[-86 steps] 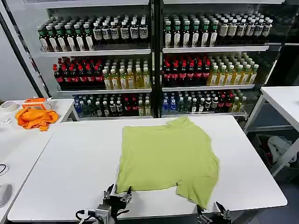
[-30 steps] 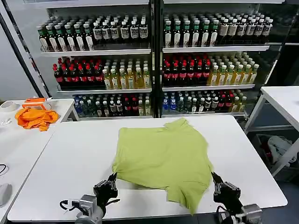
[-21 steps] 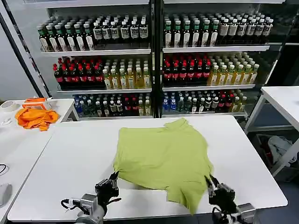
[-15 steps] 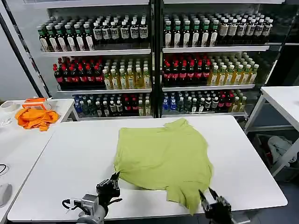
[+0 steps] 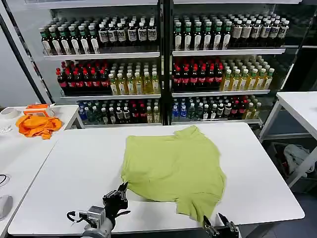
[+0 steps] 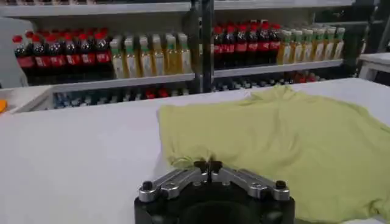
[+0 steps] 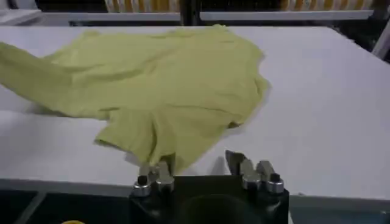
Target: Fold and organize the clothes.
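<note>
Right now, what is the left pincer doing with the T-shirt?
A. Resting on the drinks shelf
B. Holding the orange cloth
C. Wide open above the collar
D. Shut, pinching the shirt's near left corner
D: the left wrist view shows the left pincer with its fingers closed together on the bunched near edge of the T-shirt, and the head view places it at that near left corner.

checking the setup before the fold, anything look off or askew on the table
The T-shirt lies rumpled and skewed on the white table, not flat: its near left corner is bunched where the left gripper is shut on it, and a sleeve points toward the front edge by the open right gripper.
</note>
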